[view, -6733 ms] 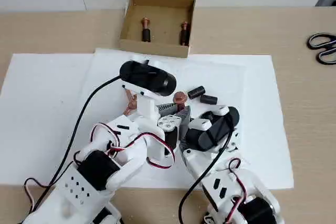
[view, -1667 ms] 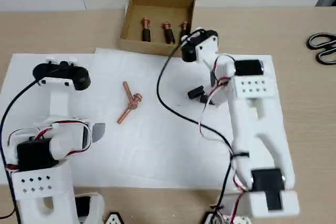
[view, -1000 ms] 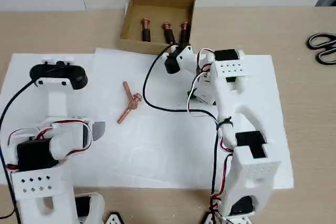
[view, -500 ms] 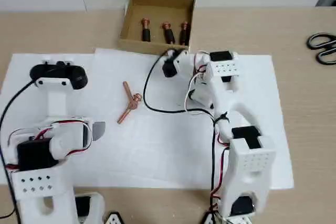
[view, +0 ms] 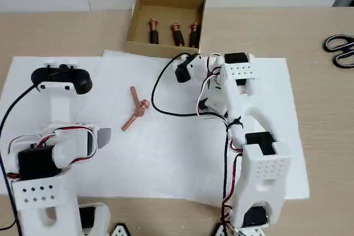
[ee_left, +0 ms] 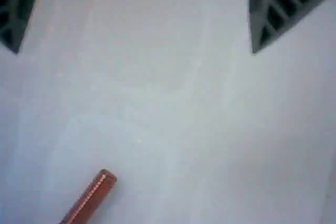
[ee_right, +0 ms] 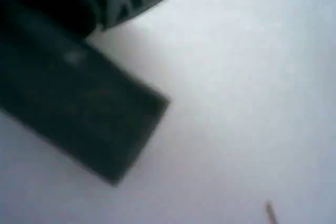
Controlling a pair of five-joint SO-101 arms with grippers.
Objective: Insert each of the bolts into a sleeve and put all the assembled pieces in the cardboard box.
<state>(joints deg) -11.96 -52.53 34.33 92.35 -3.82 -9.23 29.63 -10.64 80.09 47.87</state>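
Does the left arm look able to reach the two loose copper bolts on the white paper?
Probably yes. The bolts lie on bare paper close to the left hand, which is open above the sheet with one bolt's tip already in its wrist view. Nothing stands between them.

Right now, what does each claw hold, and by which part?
Left claw is open, holding nothing. Right claw is close over a sleeve; whether it grips it cannot be told.
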